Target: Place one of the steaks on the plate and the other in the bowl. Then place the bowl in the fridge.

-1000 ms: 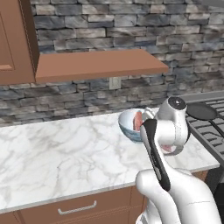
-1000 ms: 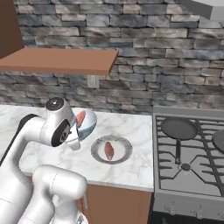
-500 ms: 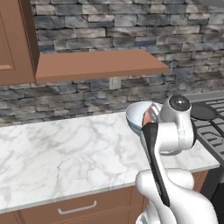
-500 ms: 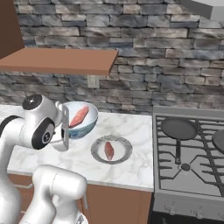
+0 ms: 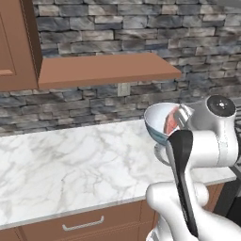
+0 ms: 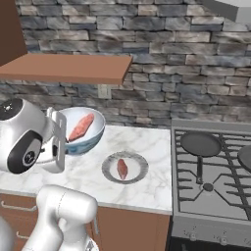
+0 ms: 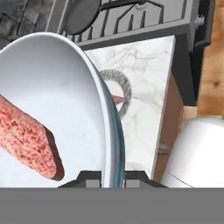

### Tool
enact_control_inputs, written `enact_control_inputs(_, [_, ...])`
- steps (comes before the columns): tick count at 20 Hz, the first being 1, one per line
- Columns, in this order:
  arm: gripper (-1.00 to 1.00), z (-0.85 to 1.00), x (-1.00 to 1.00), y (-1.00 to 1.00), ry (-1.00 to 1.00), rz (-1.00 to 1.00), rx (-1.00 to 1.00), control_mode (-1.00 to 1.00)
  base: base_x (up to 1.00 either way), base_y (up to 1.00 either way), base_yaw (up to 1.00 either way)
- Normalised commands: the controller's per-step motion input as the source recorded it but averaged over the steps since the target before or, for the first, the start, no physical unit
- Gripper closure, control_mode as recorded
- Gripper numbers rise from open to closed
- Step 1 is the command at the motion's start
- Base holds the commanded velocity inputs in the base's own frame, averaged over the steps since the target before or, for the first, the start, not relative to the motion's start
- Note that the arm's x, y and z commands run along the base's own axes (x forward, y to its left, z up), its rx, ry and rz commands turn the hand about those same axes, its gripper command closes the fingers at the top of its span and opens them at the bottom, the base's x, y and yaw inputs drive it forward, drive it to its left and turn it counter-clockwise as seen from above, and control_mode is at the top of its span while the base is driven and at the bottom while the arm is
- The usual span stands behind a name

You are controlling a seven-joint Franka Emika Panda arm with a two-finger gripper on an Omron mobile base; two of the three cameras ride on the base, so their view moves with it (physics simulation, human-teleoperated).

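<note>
The bowl (image 5: 162, 123) is tilted and is in the air above the right part of the white marble surface (image 5: 70, 169). A steak (image 5: 170, 123) lies inside the bowl, against its wall. The white arm (image 5: 202, 146) is just beside the bowl and hides its right side. Behind is a stone wall (image 5: 117, 33) with a brown shelf (image 5: 103, 69), and a wooden cabinet (image 5: 16, 42) is at the upper left.

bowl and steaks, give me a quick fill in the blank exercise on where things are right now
1. The gripper is shut on the rim of the ____.
2. One steak lies inside the bowl; the other steak lies on the ____.
3. The plate sits on the counter just left of the ____.

Missing words: bowl; plate; stove
</note>
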Motion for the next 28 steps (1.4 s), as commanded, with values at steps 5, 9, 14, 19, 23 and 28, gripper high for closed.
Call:
enact_control_inputs(5, [1.0,0.37,-0.58,-0.05,-0.21,0.0,0.0,1.0,-0.14,-0.07,0.0])
enact_control_inputs(9, [1.0,0.0,0.0,0.0,0.0,0.0,0.0,1.0,-0.13,-0.85,-0.02])
enact_control_inputs(14, [1.0,0.0,0.0,0.0,0.0,0.0,0.0,1.0,-0.07,-0.98,-0.41])
enact_control_inputs(19, [1.0,0.0,0.0,0.0,0.0,0.0,0.0,1.0,0.0,-0.12,-0.95])
enact_control_inputs(23, [1.0,0.0,0.0,0.0,0.0,0.0,0.0,1.0,-0.31,0.14,-0.92])
enact_control_inputs(28, [1.0,0.0,0.0,0.0,0.0,0.0,0.0,1.0,-1.0,0.97,-0.13])
